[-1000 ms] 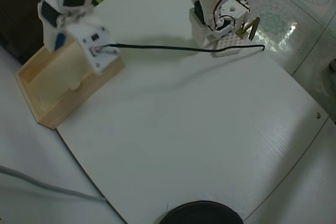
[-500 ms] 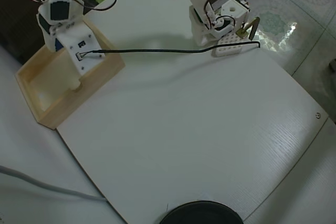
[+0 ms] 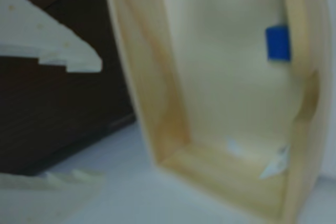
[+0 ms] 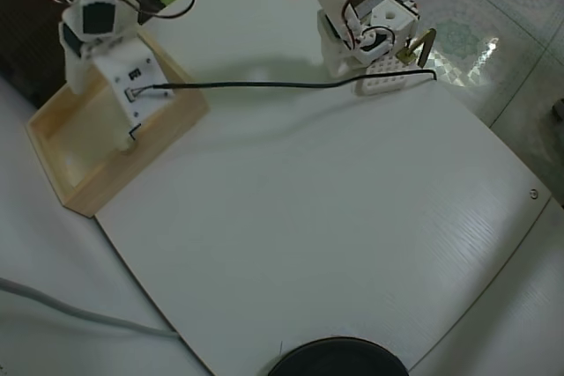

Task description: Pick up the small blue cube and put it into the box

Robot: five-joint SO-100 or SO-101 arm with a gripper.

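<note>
Two pincer fingers sit far left in the wrist view, spread wide, holding nothing. Box fills the middle; small blue cube lies on its floor, upper right, against the right wall. Overhead view: arm hangs over box at upper left of the surface. Risk: retracting low clips the thin wall and drags the box.

bright blue cube, pale wood box, white table, black cable
</note>
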